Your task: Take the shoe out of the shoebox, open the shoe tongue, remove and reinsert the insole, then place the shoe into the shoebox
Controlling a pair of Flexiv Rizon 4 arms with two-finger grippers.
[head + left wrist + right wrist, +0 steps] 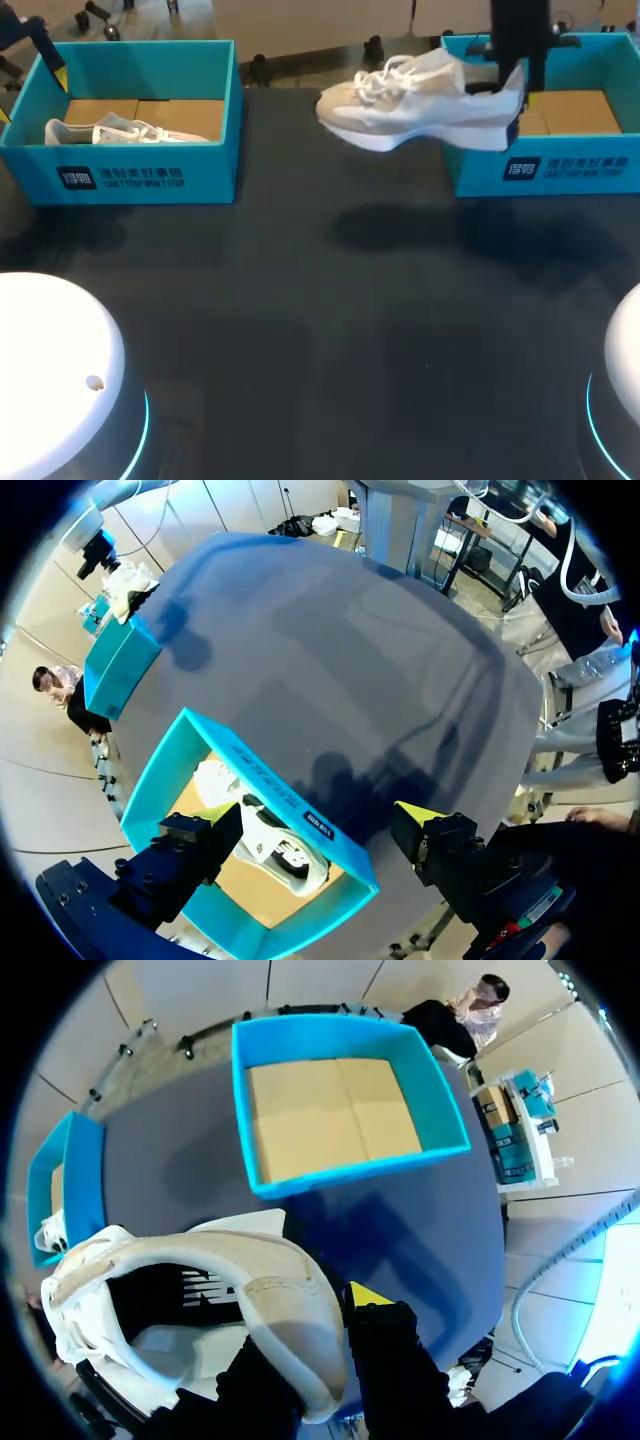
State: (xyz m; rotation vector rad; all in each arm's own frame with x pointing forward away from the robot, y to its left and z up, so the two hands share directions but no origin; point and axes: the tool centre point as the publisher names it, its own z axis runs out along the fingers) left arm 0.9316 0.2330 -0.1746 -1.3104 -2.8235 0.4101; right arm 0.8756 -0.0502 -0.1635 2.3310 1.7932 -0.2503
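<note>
Right tool [318, 1345] around heel of white shoe [420, 100], aloft beside shoebox [545, 170].

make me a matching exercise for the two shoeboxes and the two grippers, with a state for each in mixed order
Things:
1 left shoebox
2 right shoebox
3 left gripper
4 right gripper

States:
a shut on the heel of the lifted shoe
b open, over a shoebox
c only bare cardboard inside
d lying shoe inside

Pairs: 1-d, 2-c, 3-b, 4-a
</note>
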